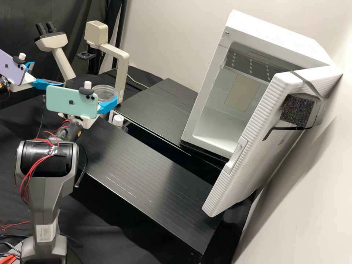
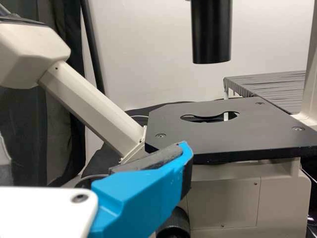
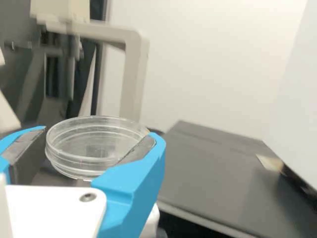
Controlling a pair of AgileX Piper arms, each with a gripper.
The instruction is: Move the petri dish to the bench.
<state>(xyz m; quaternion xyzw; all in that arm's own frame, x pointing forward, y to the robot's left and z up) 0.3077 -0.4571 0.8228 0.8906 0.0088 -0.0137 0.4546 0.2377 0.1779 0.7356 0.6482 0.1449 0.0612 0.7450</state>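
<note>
My right gripper [image 1: 109, 105] is shut on the clear petri dish [image 1: 103, 92], up in the air at the left end of the black bench [image 1: 143, 168]. In the right wrist view the two blue fingers of the right gripper [image 3: 100, 144] clasp opposite sides of the round petri dish [image 3: 86, 159], which looks about level; the rear bench surface [image 3: 213, 173] lies beyond. At the far left, my left gripper [image 1: 47, 84] stands open and empty. One finger of the left gripper [image 2: 143, 196] shows beside the microscope stage [image 2: 223, 134].
A microscope [image 1: 119, 58] stands behind the right gripper. Past a gap lies a rear black surface [image 1: 157, 110]. A white cabinet [image 1: 216, 117] at the right has its door [image 1: 253, 157] open. A white-capped bottle [image 1: 118, 120] sits below the right gripper.
</note>
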